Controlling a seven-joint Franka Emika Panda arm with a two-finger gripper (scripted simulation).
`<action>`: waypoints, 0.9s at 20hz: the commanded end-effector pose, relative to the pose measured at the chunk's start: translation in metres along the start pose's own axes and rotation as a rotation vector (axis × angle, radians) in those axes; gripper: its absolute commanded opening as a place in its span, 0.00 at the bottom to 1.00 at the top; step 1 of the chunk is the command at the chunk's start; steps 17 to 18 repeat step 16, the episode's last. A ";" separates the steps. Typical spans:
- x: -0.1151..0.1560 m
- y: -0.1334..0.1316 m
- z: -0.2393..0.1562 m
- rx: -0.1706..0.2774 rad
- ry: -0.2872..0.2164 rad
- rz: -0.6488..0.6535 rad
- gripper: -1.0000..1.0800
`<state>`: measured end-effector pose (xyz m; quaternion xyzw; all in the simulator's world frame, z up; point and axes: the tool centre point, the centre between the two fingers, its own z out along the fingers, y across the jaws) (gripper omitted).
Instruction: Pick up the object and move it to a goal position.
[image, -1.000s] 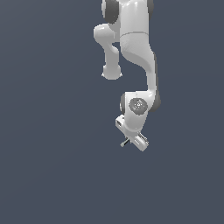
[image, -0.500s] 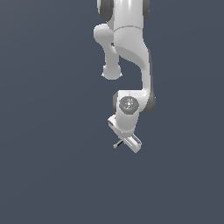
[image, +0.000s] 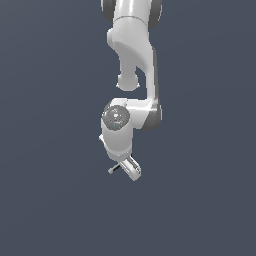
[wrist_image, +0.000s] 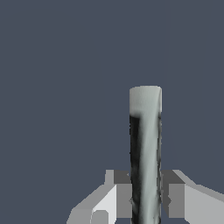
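The rod (wrist_image: 145, 153) is sitting pinched between the two fingers (wrist_image: 118, 197) of the end effector (wrist_image: 146, 199), its pale shaft sticking out past the fingertips. In the exterior view the rod (image: 114, 168) is poking out toward that view's left from under the wrist, with the end effector (image: 126, 167) closed on it. The grip looks set near one end, probably so the long free part stays clear for carrying to the goal. The arm (image: 132, 75) is hanging down from the top of the view, over plain dark ground. No goal marker is showing in either view. The rod's gripped end is cut off by the wrist frame, and whether a bench lies below is impossible to tell.
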<state>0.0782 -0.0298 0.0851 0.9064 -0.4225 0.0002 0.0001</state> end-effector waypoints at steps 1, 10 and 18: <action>0.021 0.006 -0.012 0.000 0.000 -0.001 0.00; 0.061 0.015 -0.034 0.000 0.000 -0.001 0.00; 0.066 0.015 -0.037 0.000 0.000 -0.001 0.00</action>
